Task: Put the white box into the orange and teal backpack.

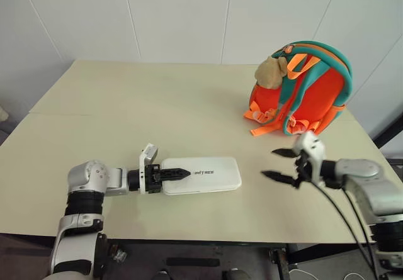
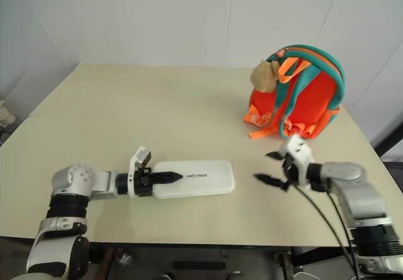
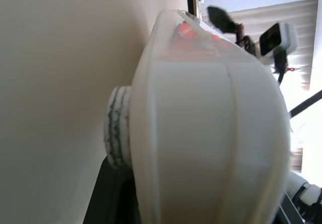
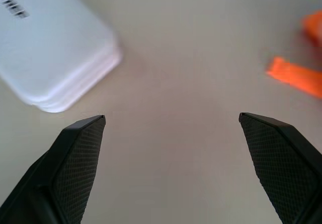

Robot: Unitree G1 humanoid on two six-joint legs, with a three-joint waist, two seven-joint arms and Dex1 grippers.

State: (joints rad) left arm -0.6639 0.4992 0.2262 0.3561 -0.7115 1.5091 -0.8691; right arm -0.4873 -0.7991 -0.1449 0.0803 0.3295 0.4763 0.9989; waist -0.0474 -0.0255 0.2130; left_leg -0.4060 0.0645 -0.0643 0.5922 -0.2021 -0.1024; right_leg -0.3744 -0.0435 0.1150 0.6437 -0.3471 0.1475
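My left gripper (image 1: 178, 173) has its fingers clamped on the near-left end of the white box (image 1: 208, 175), one finger lying across its top. Box is held level just above the counter (image 1: 157, 110), long side running L–R, dark lettering up. My right gripper (image 1: 281, 165) hangs just off the box's other end, fingers spread wide w/ nothing between them, not touching it. Orange and teal backpack (image 1: 312, 94) stands upright at the far right of the counter, tan plush toy (image 1: 271, 72) on its upper left, orange straps trailing toward me.
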